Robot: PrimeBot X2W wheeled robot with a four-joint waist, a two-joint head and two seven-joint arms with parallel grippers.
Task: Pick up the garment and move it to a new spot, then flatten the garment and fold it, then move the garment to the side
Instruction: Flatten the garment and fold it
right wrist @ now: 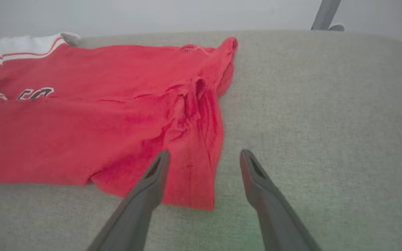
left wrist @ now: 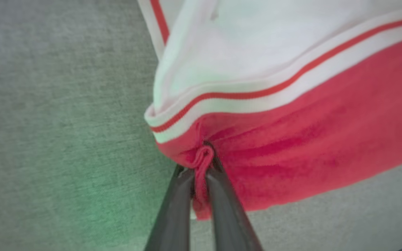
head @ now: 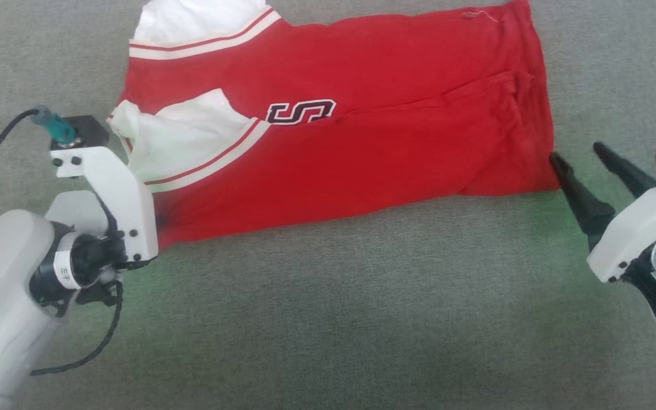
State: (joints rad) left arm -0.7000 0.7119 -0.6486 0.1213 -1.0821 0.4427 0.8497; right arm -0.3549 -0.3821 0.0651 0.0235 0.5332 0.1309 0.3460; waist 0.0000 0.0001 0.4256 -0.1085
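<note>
The garment (head: pixel 362 131), a red jersey with white striped-trim sleeves and a partly hidden black letter, lies folded lengthwise across the grey surface. In the left wrist view my left gripper (left wrist: pixel 201 170) is shut on a pinch of red cloth at the garment's (left wrist: pixel 291 139) near left corner, just below the white sleeve trim. In the head view that hand's white housing (head: pixel 117 199) covers this corner. My right gripper (head: pixel 581 156) stands open at the garment's near right corner. In the right wrist view one finger is over the red hem (right wrist: pixel 194 174), the other over bare surface, with the gripper (right wrist: pixel 204 157) holding nothing.
A grey fabric surface (head: pixel 333 319) spreads all around, with wide bare room in front of the garment. A grey pole (right wrist: pixel 323 14) rises beyond the surface's far edge in the right wrist view. A black cable (head: pixel 100 341) hangs by my left forearm.
</note>
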